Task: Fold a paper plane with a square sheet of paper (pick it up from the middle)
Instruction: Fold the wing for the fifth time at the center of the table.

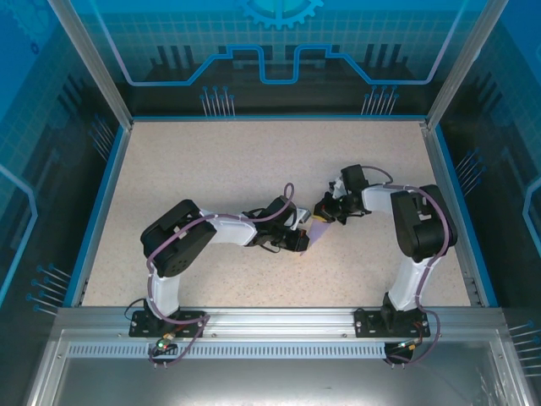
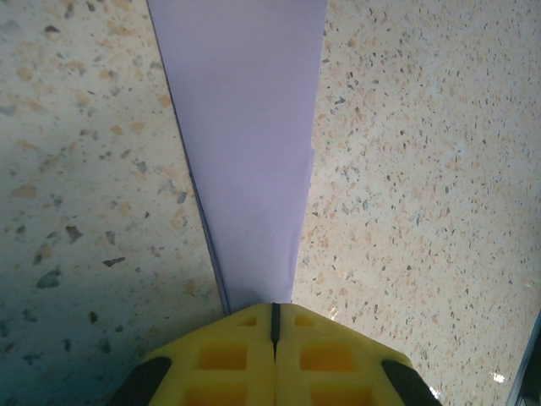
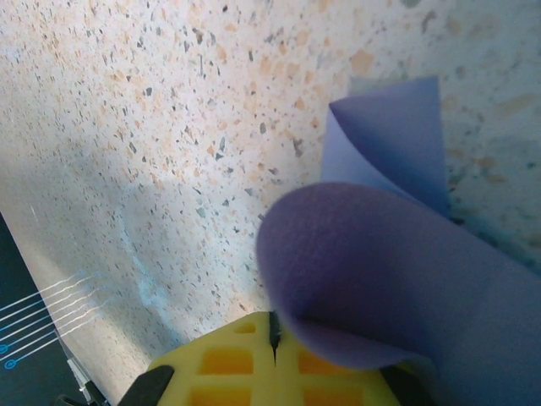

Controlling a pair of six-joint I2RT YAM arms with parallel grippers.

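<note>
Paper (image 2: 249, 144), lavender and folded narrow, sits between both arms near the middle of the speckled table (image 2: 423, 211). Left gripper (image 2: 274, 309) pinches one end with jaws closed. Right gripper (image 3: 275, 326), also closed, clamps the curled end.

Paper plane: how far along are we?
Done: the sheet is already folded into a narrow, layered strip. In hand: left gripper and right gripper are both shut on it, and at the right gripper it curls over loosely. Left: flatten that curl into a crease; no finished pointed plane yet.
</note>
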